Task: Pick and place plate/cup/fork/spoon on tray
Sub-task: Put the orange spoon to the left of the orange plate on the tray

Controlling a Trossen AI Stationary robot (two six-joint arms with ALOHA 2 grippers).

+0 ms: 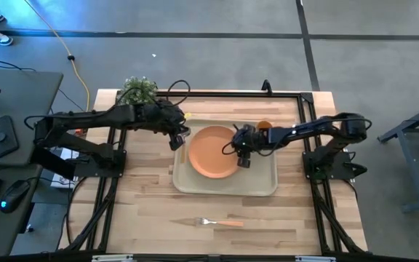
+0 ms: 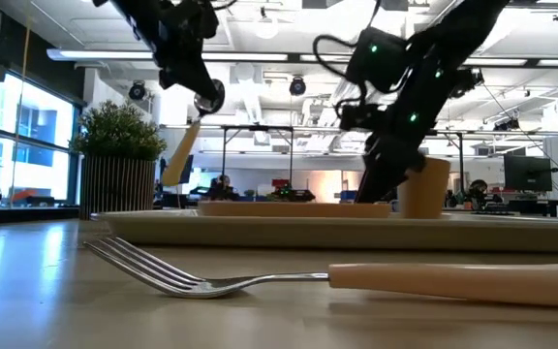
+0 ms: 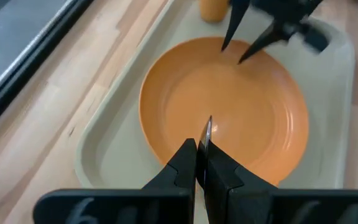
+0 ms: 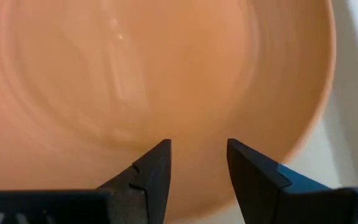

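The beige tray (image 1: 268, 185) lies at the table's middle. The orange plate (image 1: 211, 153) lies flat on it, and the orange cup (image 1: 265, 125) stands on its far right corner. My left gripper (image 1: 180, 140) is shut on the spoon (image 2: 182, 150) above the tray's left rim. My right gripper (image 1: 242, 159) is open and empty, low over the plate's right part (image 4: 166, 74). The fork (image 1: 213, 222) lies flat on the table near the front edge. My left gripper pinches the spoon at its silver bowl end (image 2: 208, 97) between its two fingers, which point down from above. A thin silver edge (image 3: 207, 129) shows between the shut fingertips. The tan handle (image 2: 178, 160) hangs slanting below the fingers, clear of tray and plate.
A potted plant (image 1: 138, 89) stands at the table's far left corner. A black frame (image 1: 282, 94) runs along the table's far and side edges. Bare wood lies between the tray and the fork.
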